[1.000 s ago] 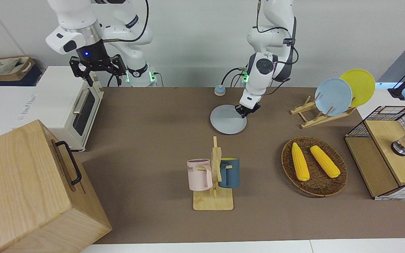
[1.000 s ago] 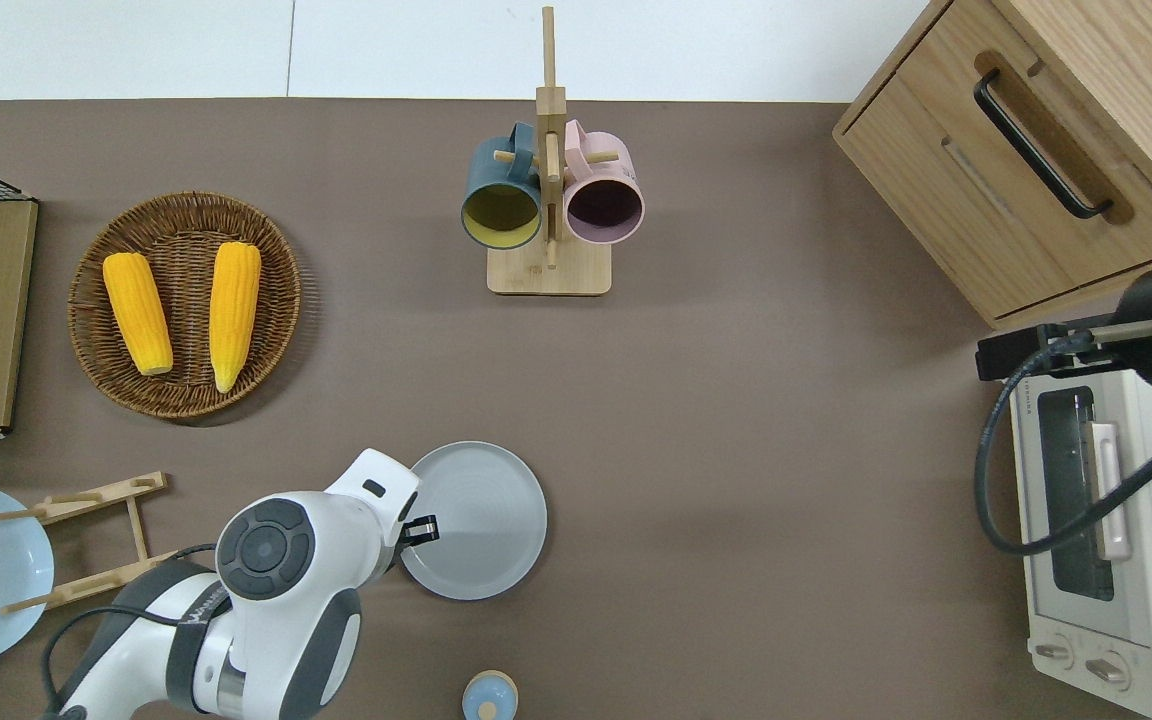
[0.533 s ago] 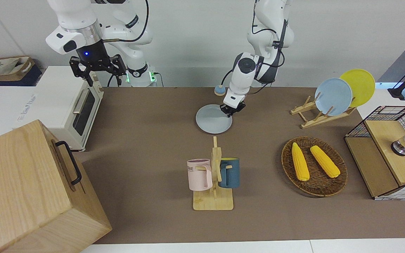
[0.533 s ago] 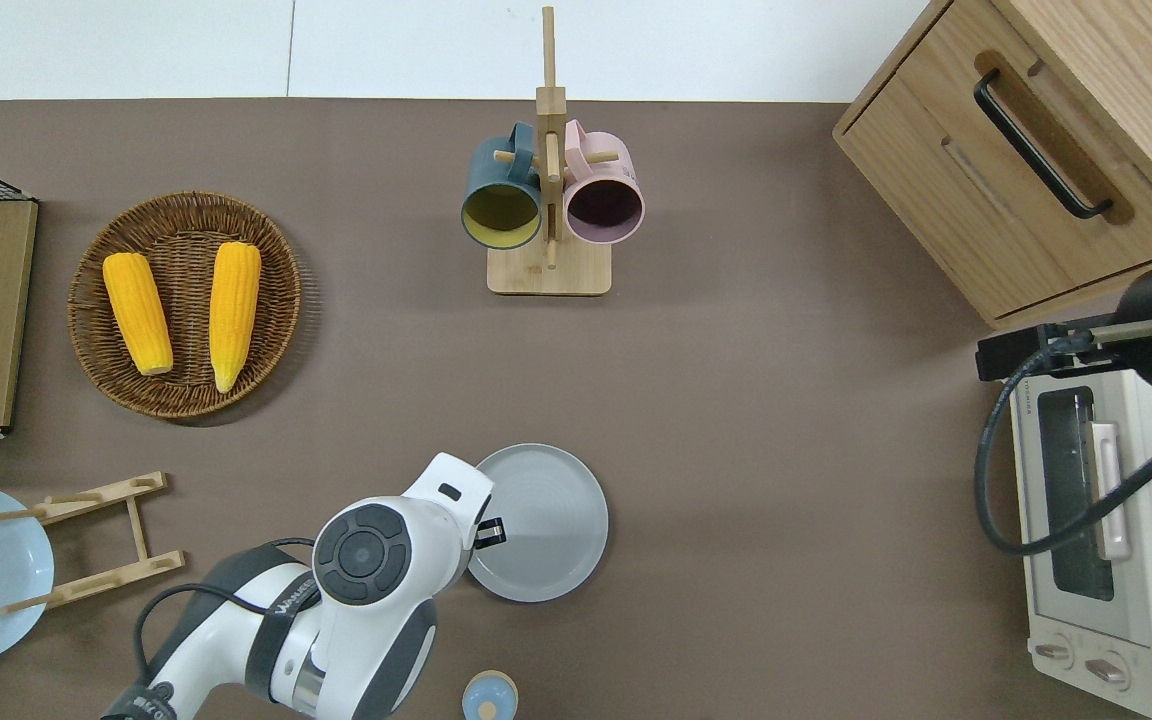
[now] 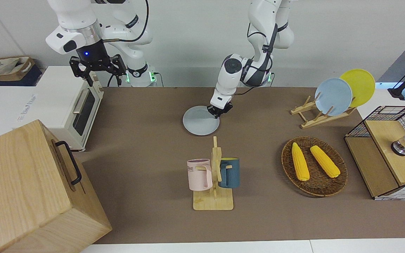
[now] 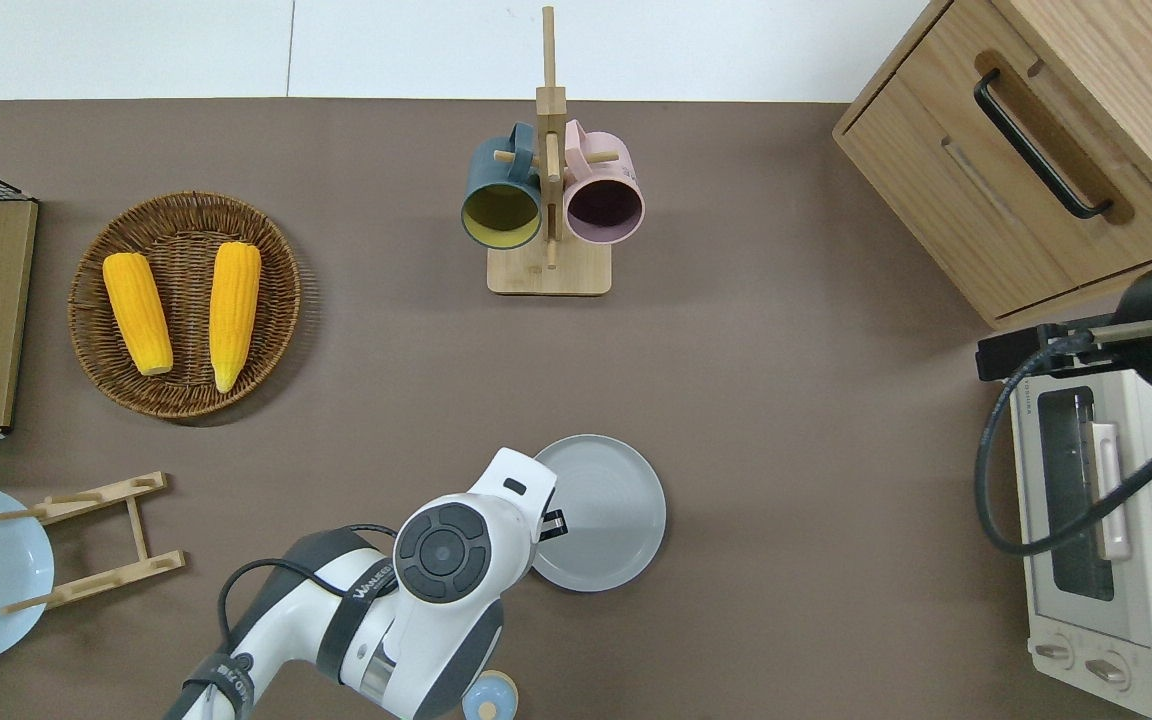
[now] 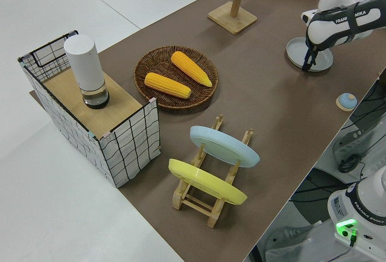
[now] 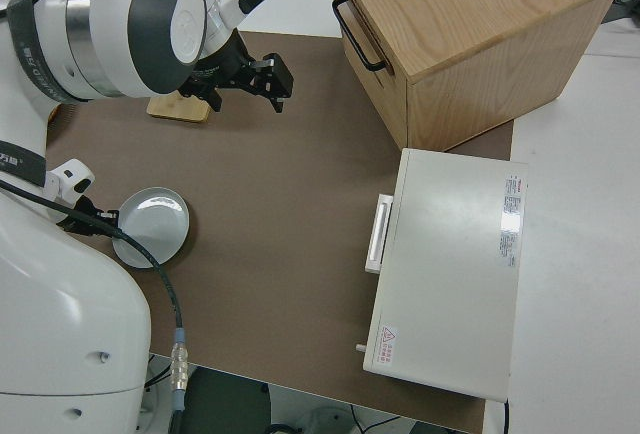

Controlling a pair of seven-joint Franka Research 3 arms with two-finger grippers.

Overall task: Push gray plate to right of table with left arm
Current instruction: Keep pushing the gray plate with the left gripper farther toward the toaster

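Observation:
The gray plate (image 5: pixel 199 122) lies flat on the brown table (image 5: pixel 146 147), nearer to the robots than the mug rack; it also shows in the overhead view (image 6: pixel 608 512), the left side view (image 7: pixel 313 51) and the right side view (image 8: pixel 155 226). My left gripper (image 5: pixel 218 111) is shut, pointing down, with its tips on the plate just inside the rim on the left arm's side (image 6: pixel 553 524). My right gripper (image 5: pixel 97 69) is open, empty and parked.
A mug rack (image 5: pixel 213 175) with a pink and a blue mug stands mid-table. A basket of corn (image 5: pixel 314 166), a plate rack (image 5: pixel 323 105) and a wire crate (image 5: pixel 389 151) sit toward the left arm's end. A toaster oven (image 5: pixel 70 105) and a wooden cabinet (image 5: pixel 30 189) sit toward the right arm's end.
The left gripper has slid steadily toward the right arm's end of the table, and the gray plate has moved with it. The right arm has not moved.

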